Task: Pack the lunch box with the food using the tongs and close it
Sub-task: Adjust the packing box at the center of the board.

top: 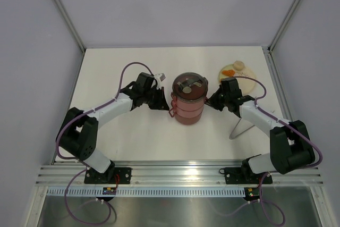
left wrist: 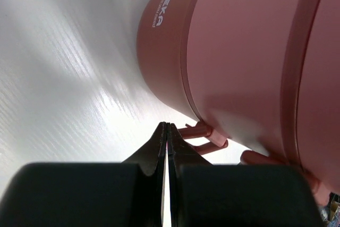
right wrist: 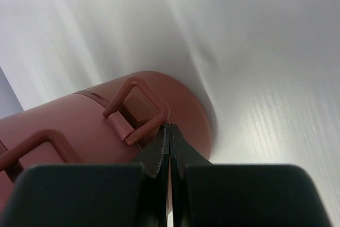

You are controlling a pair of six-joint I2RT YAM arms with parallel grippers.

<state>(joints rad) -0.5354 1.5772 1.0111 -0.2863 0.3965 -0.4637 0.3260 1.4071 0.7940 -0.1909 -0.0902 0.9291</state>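
- Both arm bases sit bolted at the near edge of the white table (top: 133, 142), the left arm reaching in from the left and the right arm from the right.
- Silver tongs (top: 240, 129) lie on the table just inside the right arm's forearm, partly hidden by it.
- Stacked and upright at mid-table is the dark-red lunch box (top: 187, 102), three tiers with the top lid (top: 189, 84) on.
- On its left side, the left gripper (left wrist: 167, 129) has its jaws pressed fully together, holding nothing; the tips sit right at the small side handles (left wrist: 204, 134) of the stack.
- On its right side, the right gripper (right wrist: 168, 131) is likewise closed tight on nothing, its tips touching or just beside a rectangular handle loop (right wrist: 139, 111); which, I cannot tell.
- Farthest back, on the right, a cream plate (top: 249, 78) carries the food (top: 234, 69): an orange piece and a beige one are visible.
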